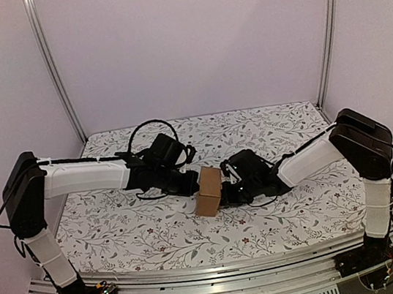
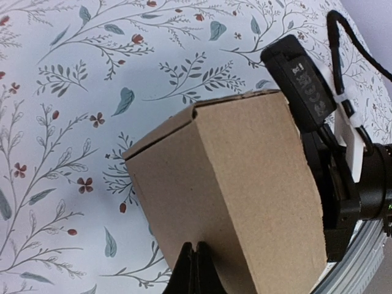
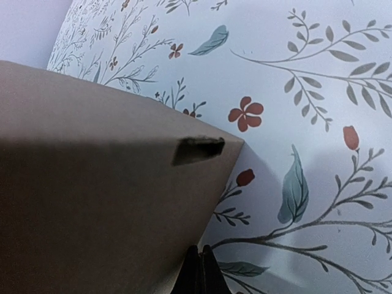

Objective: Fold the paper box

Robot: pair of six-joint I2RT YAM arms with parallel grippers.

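Top external, floral tablecloth (image 1: 120,232), pale walls (image 1: 187,37), left claw (image 1: 192,184) closed, right claw (image 1: 225,190) closed, paper box (image 1: 208,189) between

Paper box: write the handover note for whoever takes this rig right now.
Left claw: shut, holding nothing, tips pressed against the paper box on its own side.
Right claw: shut, holding nothing, tips against the opposite face, below a small slot.
Box: middle of the table, squeezed between the two claws. I cannot tell whether it rests on the cloth.
Done: walls are up and it reads as a carton.
Left: probably tucking any loose flaps, but the hidden sides do not show.
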